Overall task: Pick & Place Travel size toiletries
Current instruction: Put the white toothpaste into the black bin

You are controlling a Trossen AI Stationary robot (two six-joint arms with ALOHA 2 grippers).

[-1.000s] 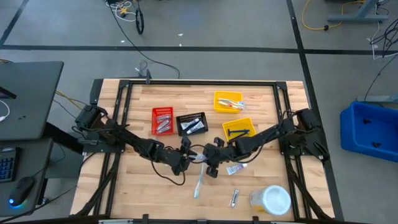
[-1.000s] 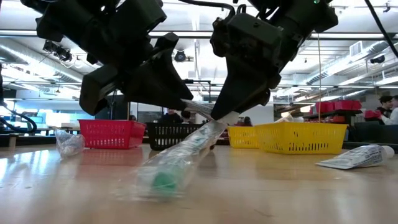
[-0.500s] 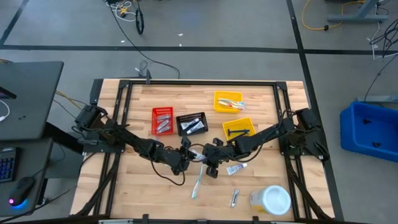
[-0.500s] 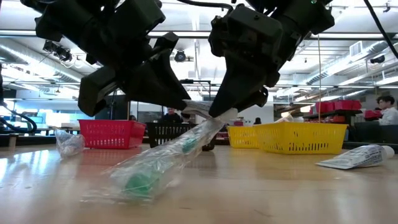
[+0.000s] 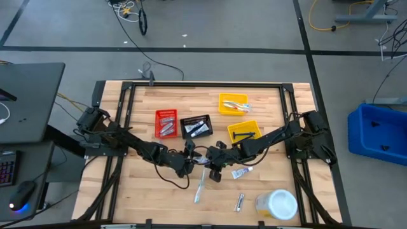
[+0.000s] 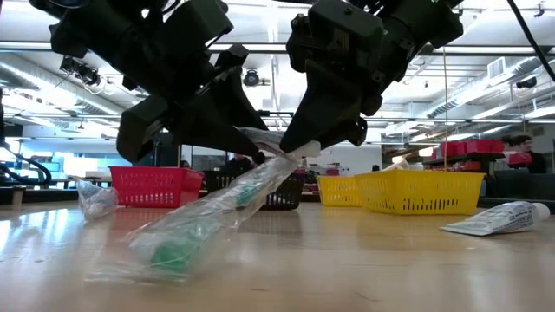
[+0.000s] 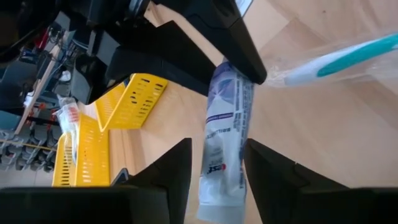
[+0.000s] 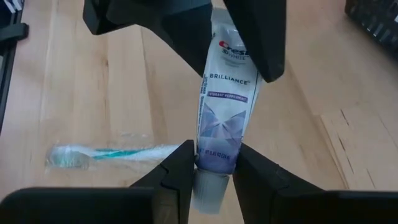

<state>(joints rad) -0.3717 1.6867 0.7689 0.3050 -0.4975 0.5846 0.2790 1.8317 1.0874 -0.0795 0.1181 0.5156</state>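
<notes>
A white-and-purple toothpaste tube [image 5: 200, 159] hangs in the air between my two grippers at the table's middle. My left gripper [image 5: 189, 160] is shut on one end and my right gripper [image 5: 212, 165] on the other. A toothbrush in a clear wrapper [image 5: 200, 186] lies slanted just near of them. Its head end [image 6: 165, 256] rests on the table, and its far end rises to my right gripper's fingers [image 6: 299, 152]. A second tube [image 5: 241, 172] and a small sachet [image 5: 240, 202] lie on the table to the right. My left gripper pinches the tube's flat crimped end [image 7: 219, 177] between its two fingers, coming slanted downward from the table's left. The tube is lifted clear of the table. My right gripper pinches the tube just above its white cap [image 8: 214, 163], coming from the table's right. The toothbrush wrapper's raised end [image 7: 273, 79] reaches one of its fingertips; whether it is caught there I cannot tell.
A red bin [image 5: 166, 123], a black bin [image 5: 196, 126] and two yellow bins [image 5: 233, 104] [image 5: 244, 131] stand on the far side of the grippers. A large jar with a white lid [image 5: 278, 203] stands near the right front corner. Bare wood lies toward the left front.
The right gripper has shifted slightly toward the table's left and has risen a little; the left one has hardly moved. The wrapped toothbrush has swung with the right gripper: its head end slid along the table toward the left while its other end stayed up at the right gripper.
</notes>
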